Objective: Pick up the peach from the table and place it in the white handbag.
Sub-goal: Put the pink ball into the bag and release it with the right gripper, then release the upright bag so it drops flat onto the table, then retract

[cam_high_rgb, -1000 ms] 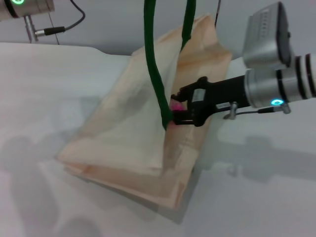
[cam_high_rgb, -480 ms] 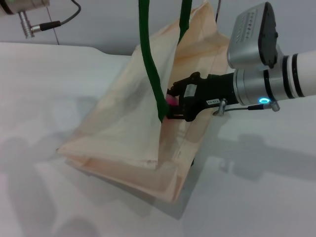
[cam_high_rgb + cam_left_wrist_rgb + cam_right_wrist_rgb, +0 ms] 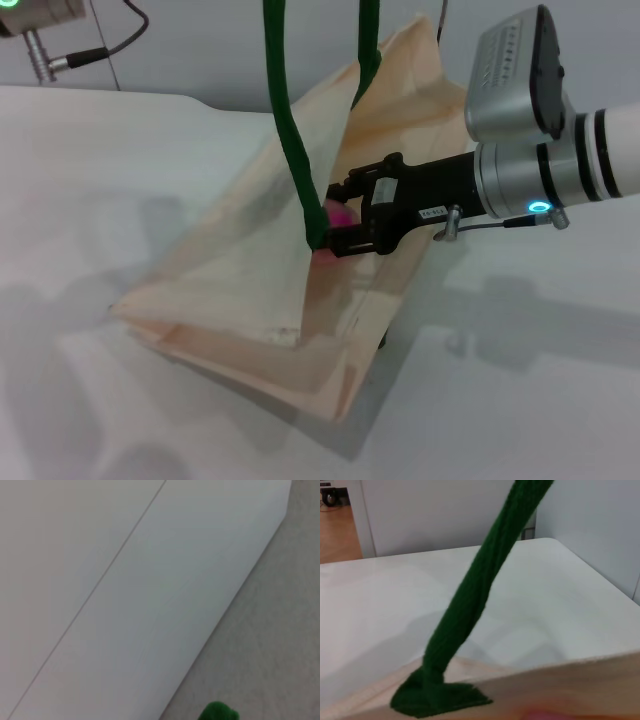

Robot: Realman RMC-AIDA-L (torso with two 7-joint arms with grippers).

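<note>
Head view shows the peach (image 3: pixel 340 216) as a small magenta-pink patch pinched between the black fingers of the right gripper (image 3: pixel 345 222), right at the open mouth of the white handbag (image 3: pixel 250 280). The fruit sits just beside the nearer green handle (image 3: pixel 292 140), where that strap meets the bag's front panel, and the bag's opening lies directly ahead of and below the fingers, so the coming move looks like a short push inward and a release, not a sideways carry. The fingers are closed on the fruit from either side, with only part of it showing between them. The bag stands tilted on the desk (image 3: pixel 120 180), its base toward the camera and its mouth held up by its handles, which run taut up out of the picture toward the left arm. The left gripper itself is not seen; only a silver part of that arm (image 3: pixel 35 12) shows in the upper corner, and its wrist view shows just a green scrap of handle (image 3: pixel 219 713). In the right wrist view the green handle (image 3: pixel 470 605) rises from its stitched patch on the cream rim of the bag (image 3: pixel 560 685), with a faint pink blur (image 3: pixel 540 714) at the picture's edge that may be the fruit.
</note>
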